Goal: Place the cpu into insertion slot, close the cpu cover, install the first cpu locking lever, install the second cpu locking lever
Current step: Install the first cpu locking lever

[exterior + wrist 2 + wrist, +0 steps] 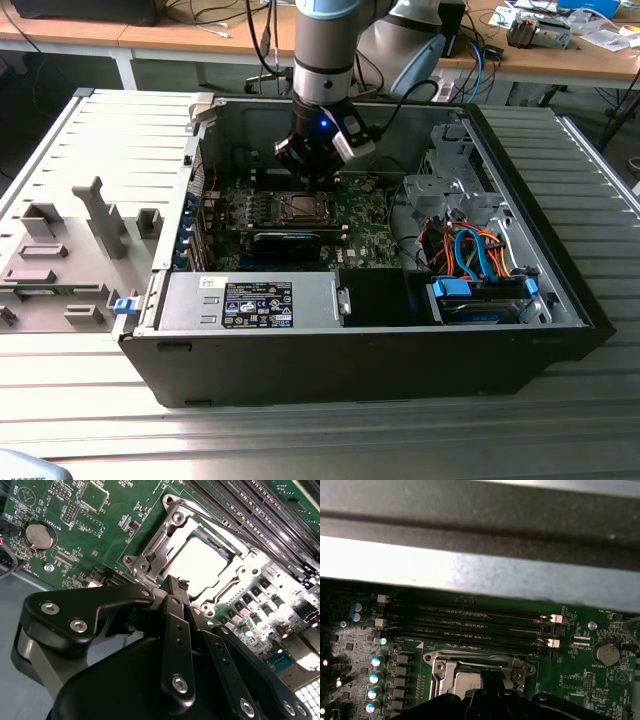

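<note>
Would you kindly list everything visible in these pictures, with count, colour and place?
Computer case: one, black, open on the slatted table.
Table: one, grey, under the case.
Motherboard: one, green, on the case floor.
Insertion slot: one, silvery rim, mid-board beside the memory slots.
Cpu: one, silvery, seated in the slot.
Cpu cover: one, silvery, down around the cpu.
Memory slots: four, black, beside the socket.
Coin battery: one, silver, on the board.
Cables: several, orange and blue, exterior view's right.
Gripper: one, black, just above the socket.
</note>
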Available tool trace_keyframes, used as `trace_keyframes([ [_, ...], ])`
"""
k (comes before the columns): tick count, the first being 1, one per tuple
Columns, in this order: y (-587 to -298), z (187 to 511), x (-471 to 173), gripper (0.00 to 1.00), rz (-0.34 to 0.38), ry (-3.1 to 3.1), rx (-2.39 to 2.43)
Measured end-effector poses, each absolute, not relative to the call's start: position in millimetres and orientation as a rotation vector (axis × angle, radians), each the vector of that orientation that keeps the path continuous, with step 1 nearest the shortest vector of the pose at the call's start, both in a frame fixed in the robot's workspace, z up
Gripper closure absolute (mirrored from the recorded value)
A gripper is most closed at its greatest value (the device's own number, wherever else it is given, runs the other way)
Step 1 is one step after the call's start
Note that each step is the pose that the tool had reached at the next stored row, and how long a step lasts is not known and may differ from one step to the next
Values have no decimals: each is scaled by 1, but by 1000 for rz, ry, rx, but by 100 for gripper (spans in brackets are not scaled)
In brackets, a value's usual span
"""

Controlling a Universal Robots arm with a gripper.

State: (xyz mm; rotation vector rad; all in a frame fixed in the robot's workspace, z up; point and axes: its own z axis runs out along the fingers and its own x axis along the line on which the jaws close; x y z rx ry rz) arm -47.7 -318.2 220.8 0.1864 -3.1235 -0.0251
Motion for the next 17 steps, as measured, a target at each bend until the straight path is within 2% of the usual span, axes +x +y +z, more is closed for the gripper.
trace_keyframes([
  [17,-318,238,-48,89,-16,-3123,186],
])
